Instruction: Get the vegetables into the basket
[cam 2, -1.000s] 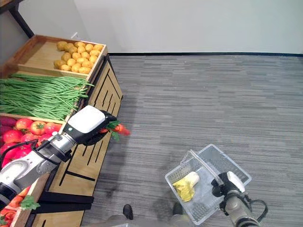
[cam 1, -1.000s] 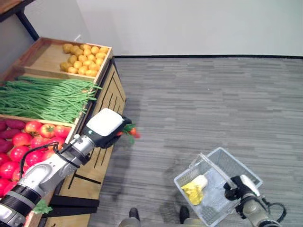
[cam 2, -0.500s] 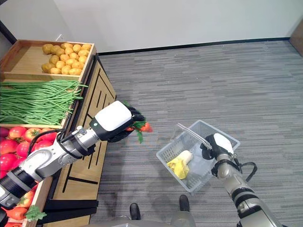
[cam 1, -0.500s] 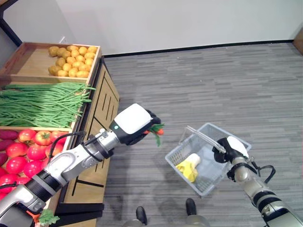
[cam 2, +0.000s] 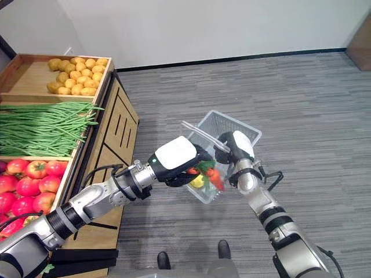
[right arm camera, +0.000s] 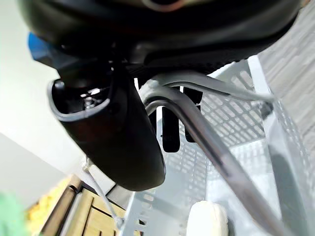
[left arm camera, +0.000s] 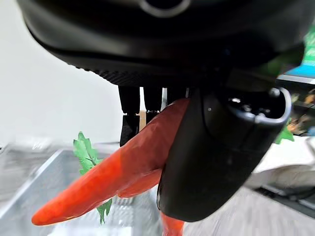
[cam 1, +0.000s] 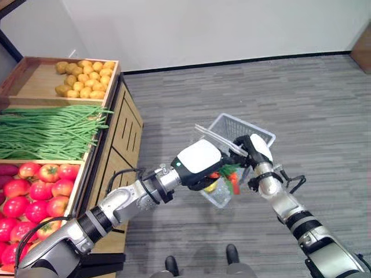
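Orange carrots (cam 1: 231,178), leafy tops attached, pinched in left hand (cam 1: 200,167), tips hanging down over near rim of plastic basket (cam 1: 244,126). Right hand (cam 1: 253,150) curled round basket handle (cam 1: 219,139), holding basket aloft. Release should land carrots inside.

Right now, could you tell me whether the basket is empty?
No: the basket holds a pale item and something yellow; the left hand holds carrots over it.
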